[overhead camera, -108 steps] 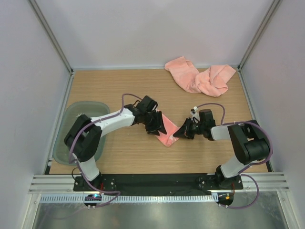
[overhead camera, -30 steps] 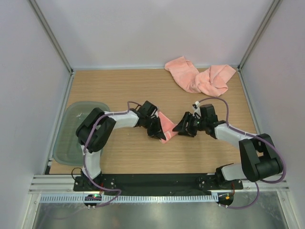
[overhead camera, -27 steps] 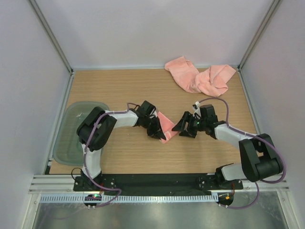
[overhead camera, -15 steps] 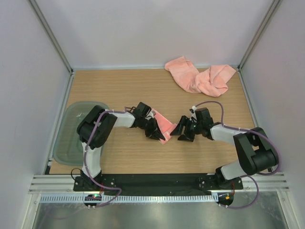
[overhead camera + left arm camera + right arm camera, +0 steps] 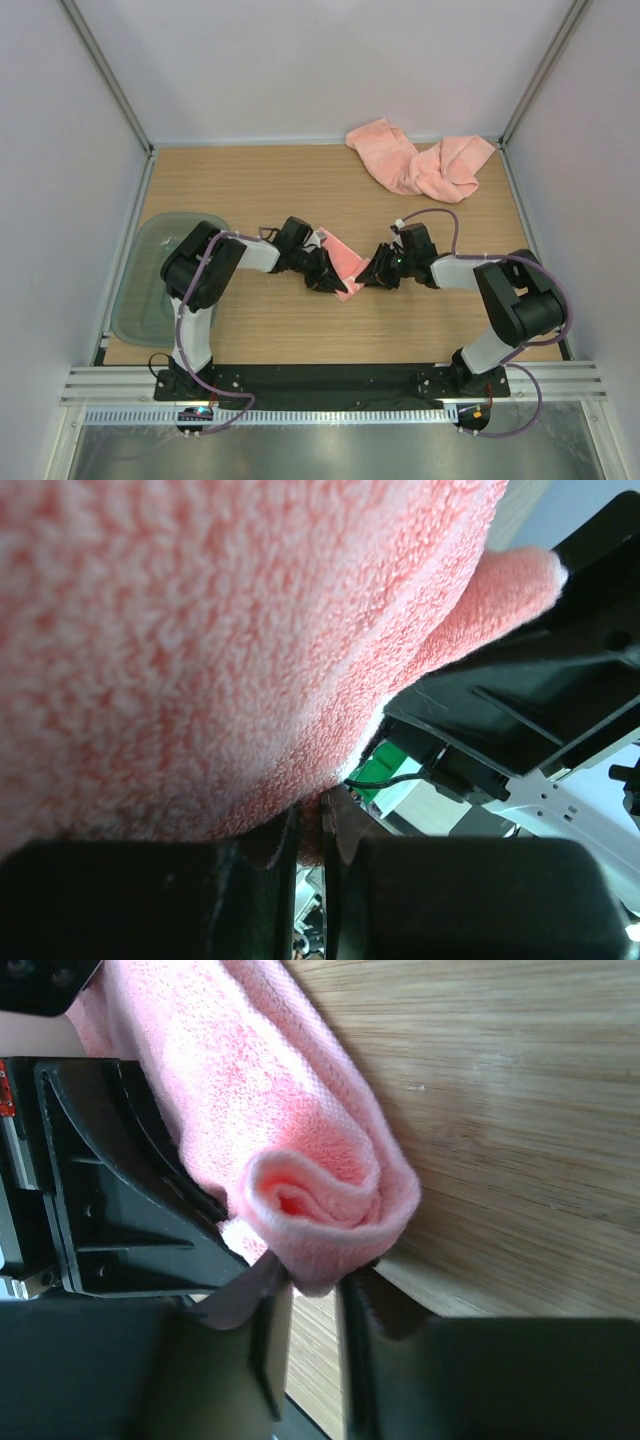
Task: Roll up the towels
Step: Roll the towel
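The rolled towel (image 5: 343, 262) lay on the table (image 5: 260, 335) at mid-depth, slanting between the two arms, and the likeliest trouble was that it would spring open. The coil seen at its end in the right wrist view was loose, with a soft hollow at the centre, so a release by either side before the roll was set down squarely would probably let the outer layer slacken. Uneven pulling by the two grippers could also twist it or drag it along the wood. It was a plump salmon-pink terry cylinder, a little flattened against the table, its outer layer wrapped smooth and its nap fuzzy up close; a whitish edge showed on the parts in view. The left gripper (image 5: 311, 852) was pressed nearly together on a thin fold of the cloth, the bulk of the roll bulging over its fingers and filling the left wrist view. The right gripper (image 5: 313, 1298) met the same end, its jaws drawn in on the lower lip of the coil, with only a narrow, cloth-filled gap between them. Well apart, in the far right corner, the loose towels (image 5: 420, 165) sat in a crumpled heap, not yet rolled. The translucent tray (image 5: 128, 300) stood at the left edge beside the left arm.
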`<state>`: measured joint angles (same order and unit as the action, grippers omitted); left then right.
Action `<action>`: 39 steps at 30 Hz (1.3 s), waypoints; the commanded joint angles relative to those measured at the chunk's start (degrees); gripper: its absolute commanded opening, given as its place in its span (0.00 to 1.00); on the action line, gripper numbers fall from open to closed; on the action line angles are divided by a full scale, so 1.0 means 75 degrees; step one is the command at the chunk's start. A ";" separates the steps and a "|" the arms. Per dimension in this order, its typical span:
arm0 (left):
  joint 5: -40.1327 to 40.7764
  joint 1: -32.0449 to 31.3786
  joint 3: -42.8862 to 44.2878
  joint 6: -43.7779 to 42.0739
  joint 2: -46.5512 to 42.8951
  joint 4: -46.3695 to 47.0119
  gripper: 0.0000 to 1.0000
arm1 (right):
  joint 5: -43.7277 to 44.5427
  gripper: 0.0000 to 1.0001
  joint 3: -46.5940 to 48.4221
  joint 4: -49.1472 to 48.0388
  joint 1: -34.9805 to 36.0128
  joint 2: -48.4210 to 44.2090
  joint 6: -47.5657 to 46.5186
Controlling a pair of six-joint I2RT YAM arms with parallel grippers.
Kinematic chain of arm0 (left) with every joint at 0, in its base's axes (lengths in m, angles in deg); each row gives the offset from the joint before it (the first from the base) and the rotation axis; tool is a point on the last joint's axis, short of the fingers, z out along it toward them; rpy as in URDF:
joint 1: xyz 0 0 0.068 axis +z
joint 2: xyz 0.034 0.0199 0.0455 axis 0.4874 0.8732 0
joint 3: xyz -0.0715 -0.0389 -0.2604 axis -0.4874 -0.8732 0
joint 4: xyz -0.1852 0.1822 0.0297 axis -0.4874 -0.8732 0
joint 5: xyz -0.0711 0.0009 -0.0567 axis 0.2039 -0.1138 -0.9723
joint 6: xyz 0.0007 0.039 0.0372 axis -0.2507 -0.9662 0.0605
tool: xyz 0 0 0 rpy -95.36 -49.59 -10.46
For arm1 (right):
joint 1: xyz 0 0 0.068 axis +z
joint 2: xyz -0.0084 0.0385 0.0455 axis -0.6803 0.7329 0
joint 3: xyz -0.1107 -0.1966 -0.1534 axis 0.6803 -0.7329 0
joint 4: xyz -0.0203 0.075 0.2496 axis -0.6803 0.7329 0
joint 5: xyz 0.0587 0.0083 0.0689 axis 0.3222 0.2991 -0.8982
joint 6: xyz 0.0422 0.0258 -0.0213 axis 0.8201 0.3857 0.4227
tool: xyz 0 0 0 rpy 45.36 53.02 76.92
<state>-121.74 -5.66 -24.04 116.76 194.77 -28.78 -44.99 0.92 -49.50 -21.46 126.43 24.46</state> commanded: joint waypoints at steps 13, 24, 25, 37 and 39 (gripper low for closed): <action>0.1110 -0.0008 -0.0327 -0.0766 -0.1018 -0.1890 0.44 | 0.0681 0.13 0.0525 0.0963 0.0064 -0.0168 -0.0371; 0.6523 -0.1738 0.1653 -0.2982 -0.2635 -0.5294 0.55 | 0.0775 0.13 0.0842 0.2017 0.0145 -0.0602 -0.0523; 0.6876 -0.1975 0.1770 -0.3145 -0.2822 -0.5329 0.54 | 0.0775 0.13 0.0854 0.2052 0.0134 -0.0614 -0.0512; 0.8861 -0.4239 0.2171 -0.5256 -0.2567 -0.4149 0.54 | 0.0751 0.13 0.1030 0.2299 0.0204 -0.0626 -0.0558; 0.8744 -0.4309 0.2100 -0.5303 -0.2415 -0.3936 0.54 | 0.0728 0.13 0.1042 0.2334 0.0204 -0.0626 -0.0570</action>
<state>-58.92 -37.74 -7.43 80.91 175.03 -62.83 -39.86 6.78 -32.78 -20.30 123.51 21.40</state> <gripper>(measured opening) 0.540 0.194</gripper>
